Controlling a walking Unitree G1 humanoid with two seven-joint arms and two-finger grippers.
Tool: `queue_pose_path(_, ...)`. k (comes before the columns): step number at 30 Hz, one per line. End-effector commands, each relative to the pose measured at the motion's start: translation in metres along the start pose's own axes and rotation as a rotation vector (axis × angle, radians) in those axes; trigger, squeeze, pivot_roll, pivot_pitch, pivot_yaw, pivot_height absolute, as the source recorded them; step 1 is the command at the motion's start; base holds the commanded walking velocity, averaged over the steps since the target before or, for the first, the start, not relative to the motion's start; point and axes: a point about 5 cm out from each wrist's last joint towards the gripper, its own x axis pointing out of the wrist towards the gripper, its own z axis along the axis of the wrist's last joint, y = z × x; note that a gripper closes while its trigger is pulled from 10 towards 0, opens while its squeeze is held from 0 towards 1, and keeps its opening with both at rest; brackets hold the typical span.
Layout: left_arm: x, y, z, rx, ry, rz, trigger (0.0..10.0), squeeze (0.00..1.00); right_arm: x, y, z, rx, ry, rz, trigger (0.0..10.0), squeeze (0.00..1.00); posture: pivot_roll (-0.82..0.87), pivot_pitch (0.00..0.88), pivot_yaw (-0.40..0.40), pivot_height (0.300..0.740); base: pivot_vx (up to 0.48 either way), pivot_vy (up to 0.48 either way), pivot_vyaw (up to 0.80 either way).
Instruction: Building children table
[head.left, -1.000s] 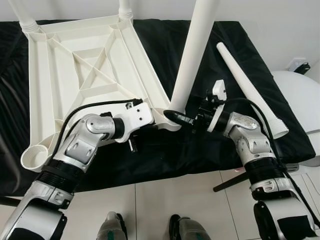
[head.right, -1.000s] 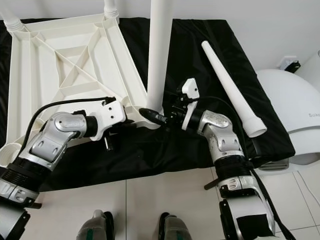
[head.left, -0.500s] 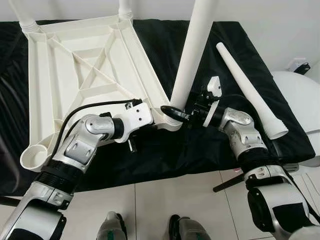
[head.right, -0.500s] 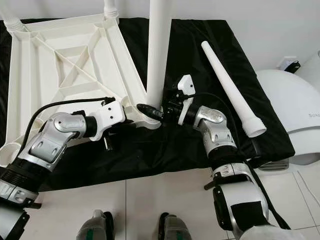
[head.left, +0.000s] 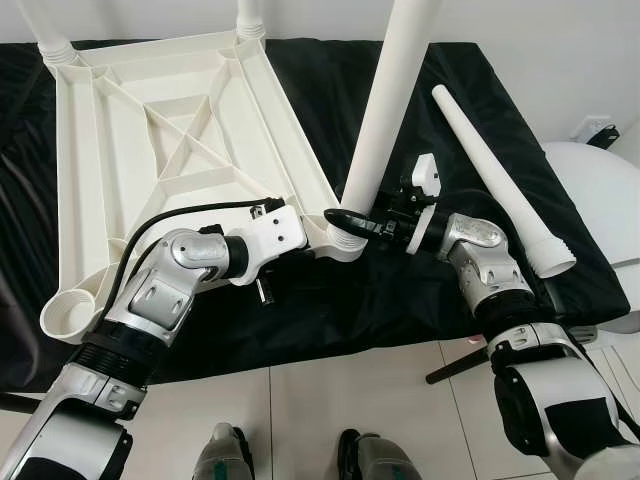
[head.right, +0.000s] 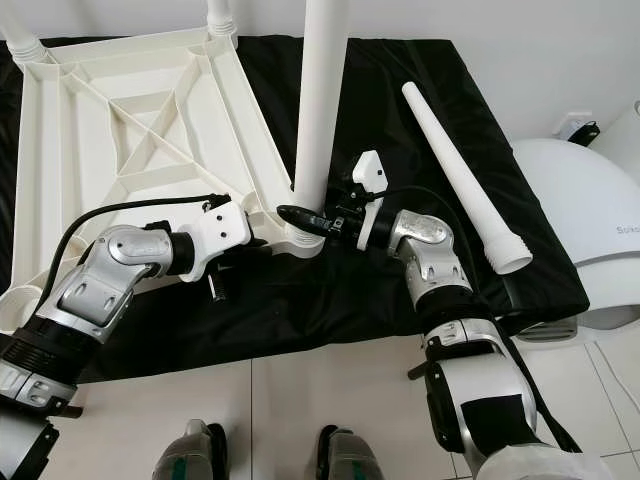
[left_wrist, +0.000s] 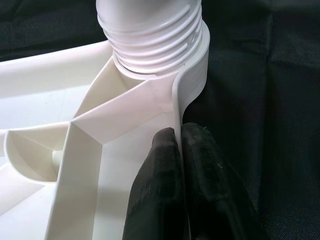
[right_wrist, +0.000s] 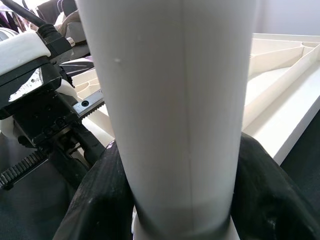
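Observation:
The white children's table top (head.left: 110, 150) lies upside down on a black cloth. One white leg (head.left: 385, 110) stands upright in the socket (left_wrist: 150, 35) at the near right corner. My right gripper (head.left: 345, 216) is shut on this leg just above the socket, a black finger (right_wrist: 97, 200) pressing on each side of it. My left gripper (left_wrist: 179, 132) is shut on the table's thin rim (left_wrist: 176, 100) right beside that socket. A second, loose leg (head.left: 495, 170) lies on the cloth to the right.
Two more legs (head.left: 250, 15) rise from the far corners. The near left corner socket (head.left: 68, 318) stands open at the cloth's edge. A white rounded appliance (head.left: 600, 200) sits right of the cloth. My feet (head.left: 225, 455) stand on the tiled floor.
My right gripper has shifted left and slightly up, with the wrist turned, and now sits closer around the upright leg's base. The left arm and the table top have stayed put.

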Motion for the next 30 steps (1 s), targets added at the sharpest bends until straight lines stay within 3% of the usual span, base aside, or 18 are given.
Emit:
queue_pose_path(1, 0.005, -0.026, -0.039, -0.109, 0.145, -0.07, 10.0, 0.0, -0.003, 0.0, 0.006, -0.007, -0.048, -0.029, 0.0, 0.0, 0.1, 0.198, -0.022, 0.74, 0.0, 0.0, 0.0)
queue_pose_path(9, 0.004, -0.027, -0.041, -0.117, 0.148, -0.066, 10.0, 0.0, -0.003, 0.007, 0.004, -0.007, -0.059, -0.107, 0.0, 0.0, 0.1, 0.208, -0.026, 0.74, 0.0, 0.0, 0.0)
queue_pose_path(18, 0.003, -0.029, -0.042, -0.123, 0.15, -0.067, 10.0, 0.0, 0.0, 0.026, 0.004, 0.006, -0.107, -0.25, 0.0, 0.0, 0.09, 0.216, -0.026, 0.74, 0.0, 0.0, 0.0)
queue_pose_path(30, 0.005, -0.03, -0.041, -0.126, 0.145, -0.071, 10.0, 0.0, 0.012, 0.048, 0.004, 0.089, -0.132, -0.536, 0.0, 0.0, 0.08, 0.223, -0.021, 0.74, 0.0, 0.0, 0.0)
